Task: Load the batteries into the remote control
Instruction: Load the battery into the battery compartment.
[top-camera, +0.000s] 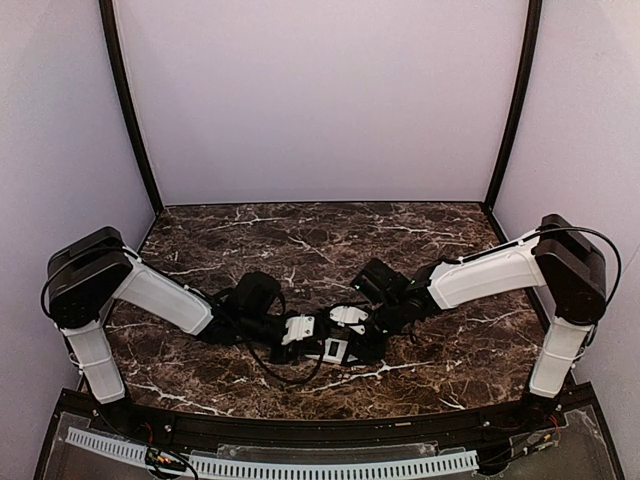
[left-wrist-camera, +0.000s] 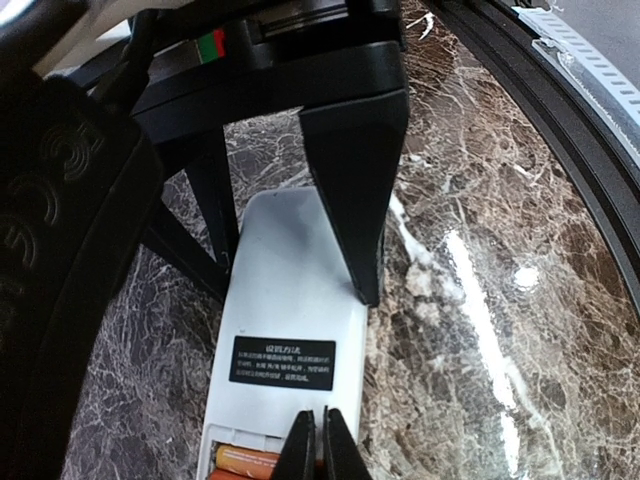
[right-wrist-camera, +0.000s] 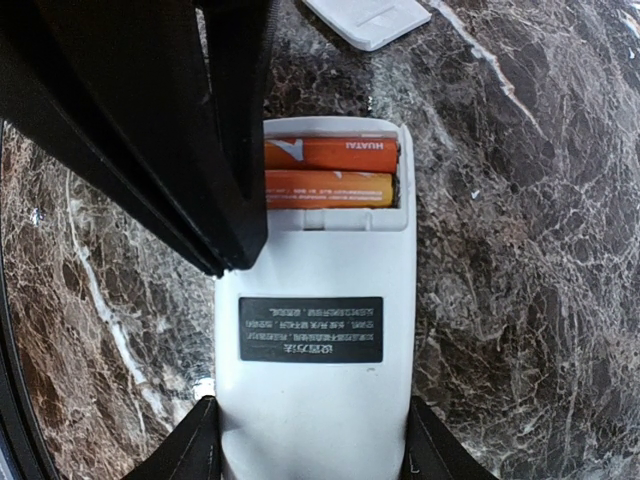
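Top: remote (top-camera: 336, 349) flat on bench (top-camera: 300, 235), front centre, long axis looks roughly left-right

Left wrist: left end effector (left-wrist-camera: 310, 445) pinched shut, empty, tips over remote's open end, probably pressing batteries (left-wrist-camera: 245, 460) home

Right wrist: right end effector (right-wrist-camera: 310, 445) clamping remote's sides to steady it; both batteries seated crosswise, cover (right-wrist-camera: 370, 20) lying just beyond
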